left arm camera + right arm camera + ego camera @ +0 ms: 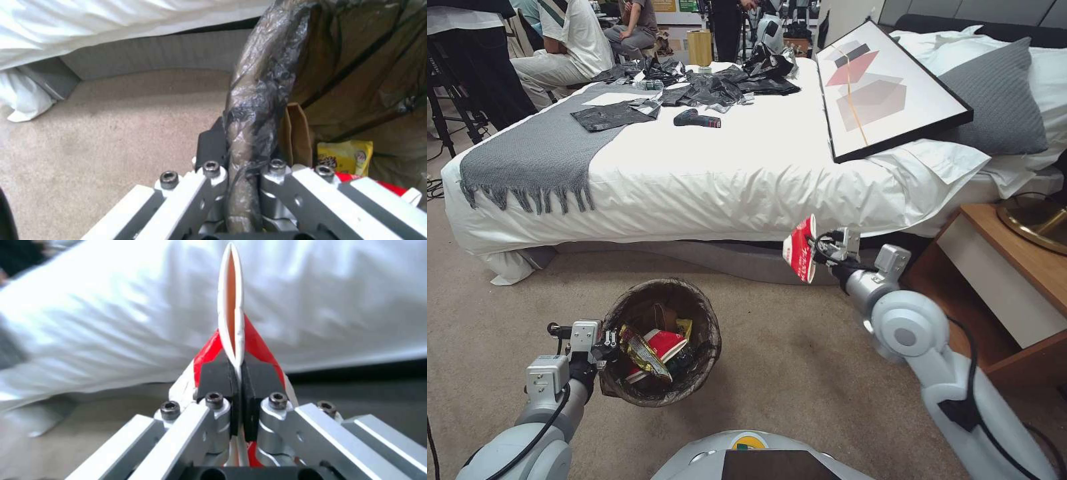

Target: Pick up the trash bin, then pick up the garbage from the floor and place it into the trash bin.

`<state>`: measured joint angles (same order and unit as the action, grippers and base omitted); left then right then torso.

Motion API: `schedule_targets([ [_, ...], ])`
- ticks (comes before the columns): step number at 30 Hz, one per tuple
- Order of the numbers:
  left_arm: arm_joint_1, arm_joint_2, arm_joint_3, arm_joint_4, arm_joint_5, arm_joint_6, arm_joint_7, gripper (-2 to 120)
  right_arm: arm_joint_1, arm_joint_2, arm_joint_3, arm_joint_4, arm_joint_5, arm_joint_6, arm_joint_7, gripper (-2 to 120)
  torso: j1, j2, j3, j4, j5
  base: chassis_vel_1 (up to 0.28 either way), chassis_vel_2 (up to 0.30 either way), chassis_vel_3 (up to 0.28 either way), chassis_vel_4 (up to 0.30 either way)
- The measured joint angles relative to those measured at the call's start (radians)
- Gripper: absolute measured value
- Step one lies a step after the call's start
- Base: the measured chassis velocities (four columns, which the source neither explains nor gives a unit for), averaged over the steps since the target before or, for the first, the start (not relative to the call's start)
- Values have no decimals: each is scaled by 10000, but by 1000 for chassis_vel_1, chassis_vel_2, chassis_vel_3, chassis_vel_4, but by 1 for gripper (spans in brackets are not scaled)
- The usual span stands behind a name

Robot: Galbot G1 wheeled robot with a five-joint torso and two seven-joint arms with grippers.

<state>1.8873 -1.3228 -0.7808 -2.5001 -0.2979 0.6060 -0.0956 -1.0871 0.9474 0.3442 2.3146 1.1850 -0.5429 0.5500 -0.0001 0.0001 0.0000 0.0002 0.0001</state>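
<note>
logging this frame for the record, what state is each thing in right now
trash bin: held off the carpet by its rim, partly full of litter
left gripper: shut on the bin's bagged rim
paper cup: crushed flat, held in the air beside the bed
right gripper: shut on the cup
framed picture: lying on the bed

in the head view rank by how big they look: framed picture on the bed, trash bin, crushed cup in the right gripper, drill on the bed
1. framed picture
2. trash bin, though it sits nearer the camera
3. crushed cup, held in the right gripper
4. drill, on the bed and farther off, so unsure
</note>
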Motion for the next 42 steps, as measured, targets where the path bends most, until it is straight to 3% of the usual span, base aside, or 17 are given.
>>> schedule_targets([
  [12,11,30,-6,0,23,18,-1,3,374,-528,-201,1129,178,-36,-1319,0,0,0,0,-3,-1,0,0,0,0],
  [17,9,58,-7,0,16,23,-5,3,969,-852,-1194,1315,13,-20,-2019,0,0,0,0,-3,-1,0,0,0,0],
  [24,7,14,-10,0,12,39,-12,3,2299,-1216,-2851,1354,70,-42,-2137,0,0,-1,1,1,-3,0,0,0,0],
  [39,-23,-76,-11,0,34,53,-27,3,3381,-1615,-4046,1890,767,-633,-2675,0,0,-1,0,-4,-3,0,0,0,0],
  [42,-27,-76,-12,0,42,53,-28,3,3975,-1440,-4826,1704,766,-694,-2685,0,0,-1,1,0,-3,0,0,0,0],
])
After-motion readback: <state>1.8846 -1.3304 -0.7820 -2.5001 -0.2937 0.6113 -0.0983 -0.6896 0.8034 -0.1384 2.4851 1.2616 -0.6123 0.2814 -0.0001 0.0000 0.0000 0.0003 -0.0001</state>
